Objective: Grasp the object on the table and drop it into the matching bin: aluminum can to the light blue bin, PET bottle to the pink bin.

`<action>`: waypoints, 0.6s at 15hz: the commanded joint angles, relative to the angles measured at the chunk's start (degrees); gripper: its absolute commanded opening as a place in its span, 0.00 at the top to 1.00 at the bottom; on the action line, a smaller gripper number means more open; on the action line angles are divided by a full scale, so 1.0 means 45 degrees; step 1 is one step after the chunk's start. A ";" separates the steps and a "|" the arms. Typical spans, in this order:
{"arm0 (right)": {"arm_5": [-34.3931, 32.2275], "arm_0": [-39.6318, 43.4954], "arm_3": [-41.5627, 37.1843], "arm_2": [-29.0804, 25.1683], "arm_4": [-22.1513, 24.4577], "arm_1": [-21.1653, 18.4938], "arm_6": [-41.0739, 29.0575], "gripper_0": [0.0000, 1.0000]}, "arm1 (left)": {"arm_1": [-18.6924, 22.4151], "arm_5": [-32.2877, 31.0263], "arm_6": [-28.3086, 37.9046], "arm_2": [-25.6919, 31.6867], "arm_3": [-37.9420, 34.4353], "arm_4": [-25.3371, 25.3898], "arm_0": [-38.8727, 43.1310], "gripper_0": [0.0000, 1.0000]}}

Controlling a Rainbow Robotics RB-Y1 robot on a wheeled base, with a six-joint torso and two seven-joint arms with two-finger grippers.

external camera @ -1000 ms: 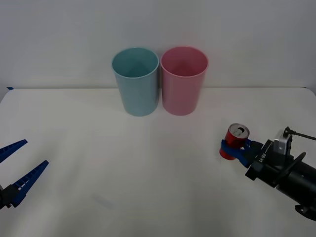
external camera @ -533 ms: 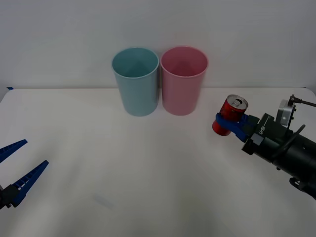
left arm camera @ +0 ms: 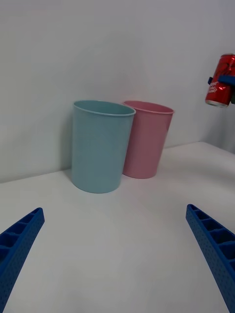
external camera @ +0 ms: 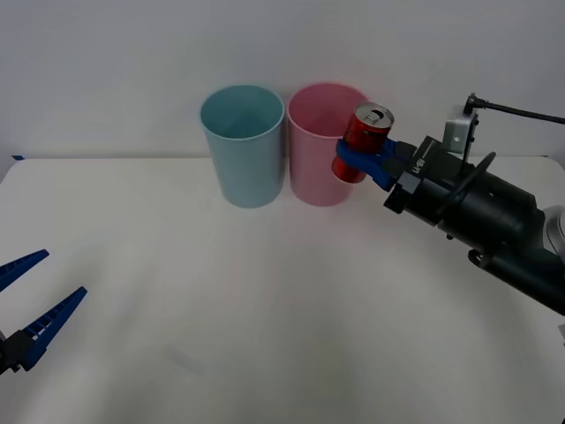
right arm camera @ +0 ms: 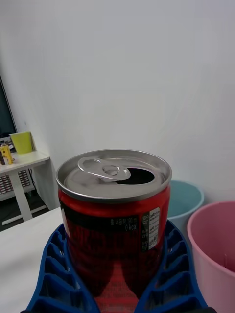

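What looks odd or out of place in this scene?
Nothing is spilled or damaged. The aluminum can, tilted and already opened, is held off the table by the right gripper beside the pink bin, not the light blue bin.

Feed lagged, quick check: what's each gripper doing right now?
Left gripper: open, empty, low over the table.
Right gripper: shut on the aluminum can, raised by the pink bin.

Pink bin [external camera: 322,146] — partly behind the can [external camera: 364,141]

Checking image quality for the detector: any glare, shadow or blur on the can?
Front view: even light, can sharp, faint shadows on the table. Right wrist view: can top shows soft reflections, right gripper fingers clear. Left wrist view: can small but sharp.
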 commanded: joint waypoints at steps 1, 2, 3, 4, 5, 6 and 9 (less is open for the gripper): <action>0.1421 -0.1136 0.0012 0.1380 0.0017 -0.0598 -0.0125 1.00 | 0.0000 0.0000 0.0000 0.0000 0.0000 0.0000 0.0000 0.00; 0.1968 -0.1468 0.0012 0.1829 0.0017 -0.0774 -0.0164 1.00 | 0.0000 0.0000 0.0000 0.0000 0.0000 0.0000 0.0000 0.00; 0.2554 -0.1839 0.0012 0.2337 0.0017 -0.0950 -0.0242 1.00 | 0.0000 0.0000 0.0000 0.0000 0.0000 0.0000 0.0000 0.00; 0.3140 -0.2190 0.0012 0.2825 0.0037 -0.1067 -0.0340 1.00 | 0.0000 0.0000 0.0000 0.0000 0.0000 0.0000 0.0000 0.00; 0.3648 -0.2503 0.0012 0.3255 0.0017 -0.1165 -0.0418 1.00 | 0.0000 0.0000 0.0000 0.0000 0.0000 0.0000 0.0000 0.00; 0.4038 -0.2737 0.0012 0.3587 0.0017 -0.1262 -0.0477 1.00 | 0.0000 0.0000 0.0000 0.0000 0.0000 0.0000 0.0000 0.00; 0.4487 -0.3636 0.0676 0.4270 0.0017 -0.1204 -0.0496 1.00 | 0.0000 0.0000 0.0000 0.0000 0.0000 0.0000 0.0000 0.00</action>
